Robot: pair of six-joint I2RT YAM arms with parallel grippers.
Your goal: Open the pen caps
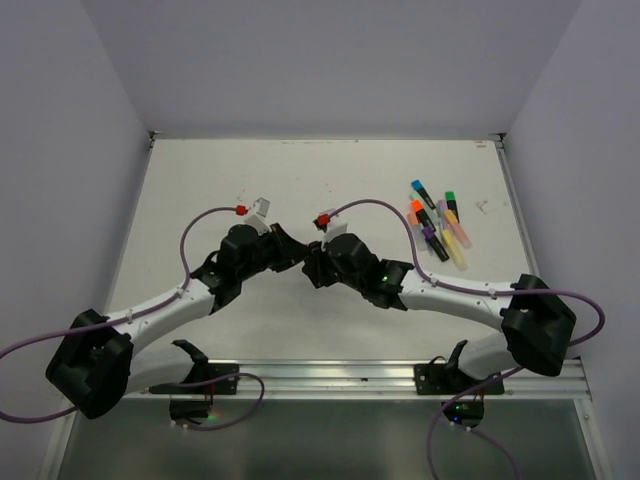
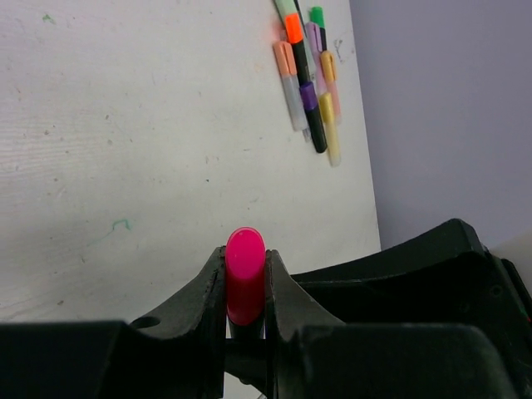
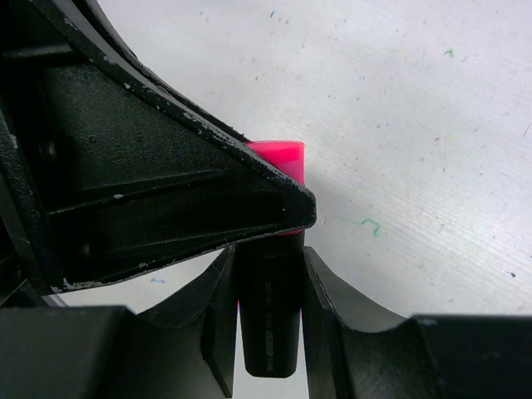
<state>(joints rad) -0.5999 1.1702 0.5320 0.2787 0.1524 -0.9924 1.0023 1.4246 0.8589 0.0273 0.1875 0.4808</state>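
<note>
Both arms bend inward over the white counter (image 1: 200, 180) — left pincer (image 1: 290, 250) and right pincer (image 1: 312, 262) meet nose to nose at its middle; highlighters (image 1: 436, 243) with coloured pen caps (image 1: 417, 207) lie clustered far right

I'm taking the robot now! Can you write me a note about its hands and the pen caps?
The left gripper is shut on the pink cap.
The right gripper is shut on its black body.
They meet over mid-table. I can't tell if the cap is loose.
The other pens lie bunched at the far right, caps on.
Done: nothing surely.
Left: pull pink off, then the rest.
</note>
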